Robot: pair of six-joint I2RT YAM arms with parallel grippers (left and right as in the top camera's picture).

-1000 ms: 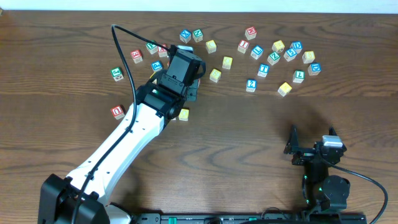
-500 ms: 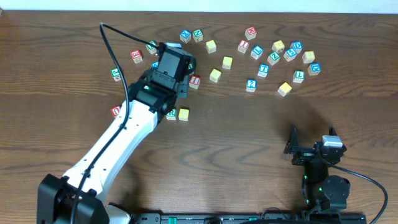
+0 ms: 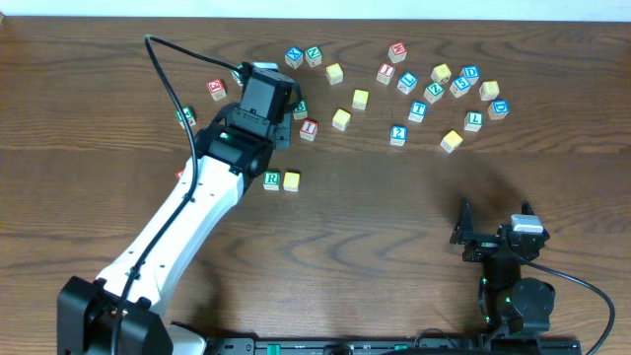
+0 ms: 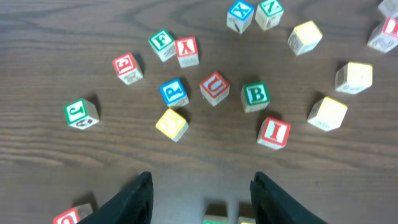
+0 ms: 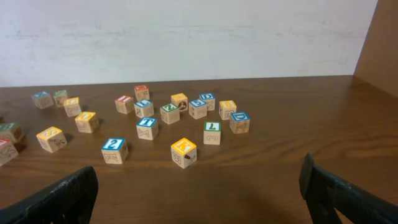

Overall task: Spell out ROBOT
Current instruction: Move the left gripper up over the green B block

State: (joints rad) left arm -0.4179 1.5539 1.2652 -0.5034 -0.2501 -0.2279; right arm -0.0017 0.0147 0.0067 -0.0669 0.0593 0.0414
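We log the left end effector [image 4: 202, 186] half open and empty above the tabletop [image 4: 186, 155], B [image 4: 255, 95] lying ahead and slightly right of it beside U [image 4: 214, 88], the right end effector [image 5: 198, 180], wide, well apart.

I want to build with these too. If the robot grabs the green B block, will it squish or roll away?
Probably neither. The green B block looks wooden, so it should stay stiff and feel light. Its flat faces likely make it slide, not roll. The red U block sits close beside it, so the fingers might bump that one.
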